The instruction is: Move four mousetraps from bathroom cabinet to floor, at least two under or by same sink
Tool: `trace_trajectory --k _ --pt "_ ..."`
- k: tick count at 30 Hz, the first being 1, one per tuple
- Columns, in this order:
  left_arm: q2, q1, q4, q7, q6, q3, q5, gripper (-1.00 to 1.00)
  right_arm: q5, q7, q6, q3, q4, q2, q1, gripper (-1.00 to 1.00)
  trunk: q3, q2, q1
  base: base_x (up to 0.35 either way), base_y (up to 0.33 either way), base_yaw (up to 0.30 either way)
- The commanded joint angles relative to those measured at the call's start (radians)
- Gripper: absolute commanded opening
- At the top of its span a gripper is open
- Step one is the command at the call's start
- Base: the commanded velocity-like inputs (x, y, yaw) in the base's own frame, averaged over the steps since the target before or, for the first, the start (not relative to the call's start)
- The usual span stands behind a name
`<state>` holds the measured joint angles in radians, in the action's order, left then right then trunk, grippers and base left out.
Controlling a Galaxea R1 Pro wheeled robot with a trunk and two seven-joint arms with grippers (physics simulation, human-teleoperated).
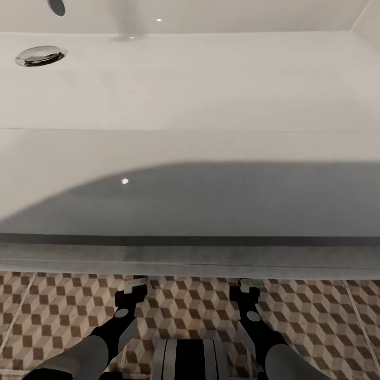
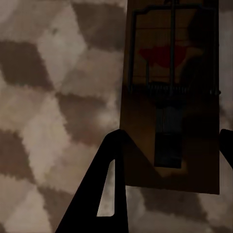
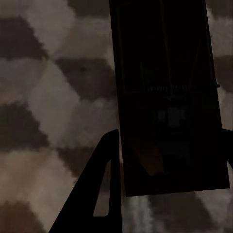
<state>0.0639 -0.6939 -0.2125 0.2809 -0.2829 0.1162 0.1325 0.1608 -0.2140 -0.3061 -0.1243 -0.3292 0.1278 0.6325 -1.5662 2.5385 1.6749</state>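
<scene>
My left gripper (image 2: 170, 141) is shut on a tan mousetrap (image 2: 170, 73) with dark wire and a red spot, held over the cube-patterned bathroom floor (image 2: 53, 107). In the right wrist view a second mousetrap (image 3: 165, 63), deep in shadow, sits between the fingers of my right gripper (image 3: 170, 138), which is shut on it. From the head camera both grippers, left (image 1: 136, 285) and right (image 1: 249, 285), hang low over the floor (image 1: 327, 322), close to the base of a wide white basin (image 1: 211, 84) with a chrome drain (image 1: 40, 55). I cannot tell whether it is the sink. The cabinet is out of view.
The white fixture's front face (image 1: 200, 206) spans the whole width ahead, blocking the way forward, with my shadow on it. Patterned tiles run left and right along its base. My own base (image 1: 190, 359) is at the bottom middle.
</scene>
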Motion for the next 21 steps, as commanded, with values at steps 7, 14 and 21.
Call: trace_trajectory --k 7,14,21 --pt "0.000 -0.001 0.001 0.004 -0.001 0.008 0.012 -1.00 0.008 0.001 -0.002 -0.008 0.002 0.000 0.001 -1.00 -0.001 0.000 0.000 0.000 0.000 0.000" --pt "0.001 0.000 0.001 0.004 0.002 0.008 0.014 -1.00 0.008 0.001 0.000 -0.008 0.023 -0.001 0.001 -1.00 -0.001 0.000 0.000 0.000 0.000 0.000" --pt "0.001 -0.001 0.002 0.004 0.006 0.009 0.017 -1.00 0.012 0.001 0.012 -0.009 0.054 -0.001 0.001 -1.00 -0.001 0.000 0.000 0.000 0.000 0.000"
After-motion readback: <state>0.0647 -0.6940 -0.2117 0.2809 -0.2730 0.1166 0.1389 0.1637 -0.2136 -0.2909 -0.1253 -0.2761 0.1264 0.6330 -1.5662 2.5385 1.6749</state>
